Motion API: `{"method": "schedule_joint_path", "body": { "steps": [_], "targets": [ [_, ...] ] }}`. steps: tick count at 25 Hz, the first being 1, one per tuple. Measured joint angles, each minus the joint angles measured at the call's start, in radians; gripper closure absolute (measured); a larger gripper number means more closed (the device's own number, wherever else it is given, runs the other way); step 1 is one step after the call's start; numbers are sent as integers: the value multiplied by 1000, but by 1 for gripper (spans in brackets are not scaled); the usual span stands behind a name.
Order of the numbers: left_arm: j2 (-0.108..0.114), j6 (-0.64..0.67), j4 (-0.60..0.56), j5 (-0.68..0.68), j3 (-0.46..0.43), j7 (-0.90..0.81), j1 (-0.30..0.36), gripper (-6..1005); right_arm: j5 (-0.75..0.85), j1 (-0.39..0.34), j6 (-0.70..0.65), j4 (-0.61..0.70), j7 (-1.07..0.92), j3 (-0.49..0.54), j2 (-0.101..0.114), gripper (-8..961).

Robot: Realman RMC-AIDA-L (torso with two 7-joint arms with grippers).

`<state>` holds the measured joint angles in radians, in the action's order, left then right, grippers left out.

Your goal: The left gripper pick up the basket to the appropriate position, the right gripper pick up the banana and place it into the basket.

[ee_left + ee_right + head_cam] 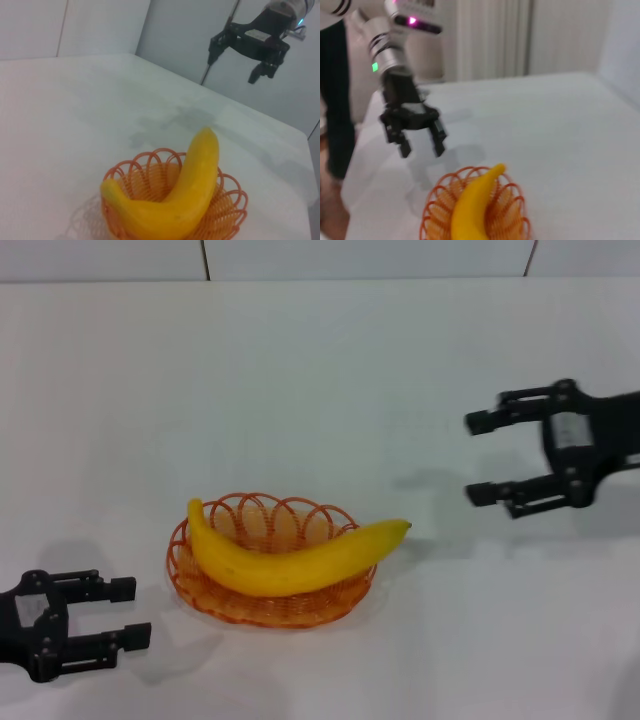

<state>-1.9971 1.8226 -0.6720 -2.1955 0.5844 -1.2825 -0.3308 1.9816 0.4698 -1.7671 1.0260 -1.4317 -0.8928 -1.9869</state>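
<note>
The orange wire basket (250, 515) sits on the white table a little left of centre, and the yellow banana (290, 560) lies across it with its tip past the right rim. The left wrist view shows the same basket (227, 210) and banana (192, 187) close up, as does the right wrist view, with basket (437, 210) and banana (475, 205). My left gripper (132, 612) stands open at the front left, apart from the basket; it also shows as the left gripper (420, 145). My right gripper (478, 457) hangs open well to the right, empty, seen too as the right gripper (235, 65).
The white table (320, 370) stretches bare behind and around the basket. A pale wall runs along its far edge. The right wrist view shows curtains (490, 37) behind the left arm and the table's edge near it.
</note>
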Motion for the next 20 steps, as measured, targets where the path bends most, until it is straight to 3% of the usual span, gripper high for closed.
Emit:
{"method": "schedule_joint_path", "body": {
  "steps": [3,6,11,15,20],
  "targets": [
    [-4,-2,0,-12,0,4,-6,333,1,3,-9,-146,145,65,38,142],
    [-5,-2,0,-15,0,9,-6,333,2,-5,-9,-232,275,71,61,128],
    [-12,1,0,-15,0,94,3,335,3,-40,8,-280,380,86,51,92],
    [-31,2,-14,-9,-13,219,23,337,3,-48,14,-321,384,116,52,60],
    [-40,2,8,-3,-127,356,43,338,3,-52,38,-356,398,138,54,60]
  ]
}}
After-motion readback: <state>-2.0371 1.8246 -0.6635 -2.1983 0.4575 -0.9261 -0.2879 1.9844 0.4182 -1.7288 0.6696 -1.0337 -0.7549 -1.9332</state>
